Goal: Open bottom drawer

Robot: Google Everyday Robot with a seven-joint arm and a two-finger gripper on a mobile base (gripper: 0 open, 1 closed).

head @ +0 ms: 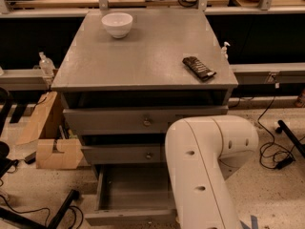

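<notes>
Cabinet [143, 56]: matte grey, square flat top, smooth with a faint sheen. On it sit a round glossy white bowl [117, 24] at the rear left and a flat, dark, ridged bar [198, 67] lying at an angle near the right edge, well apart from the bowl.

Top drawer [109, 120] and middle drawer [114, 154]: plain grey fronts, each with a small round metal knob at centre.

Bottom drawer [128, 194]: stands pulled out at the foot of the cabinet. Its shallow grey tray is exposed and its thin front panel lies near the lower edge of my view. The right side is hidden behind the arm.

Arm [205, 166]: smooth off-white casing, rounded tube shape with small dark holes. It bends at a bulbous elbow on the right, and the long link slants down and slightly rightward out of view.

Gripper: out of frame below; I cannot tell whether it is clenched or released.

Floor [267, 194]: speckled. A cardboard box [52, 147] stands left of the cabinet.
</notes>
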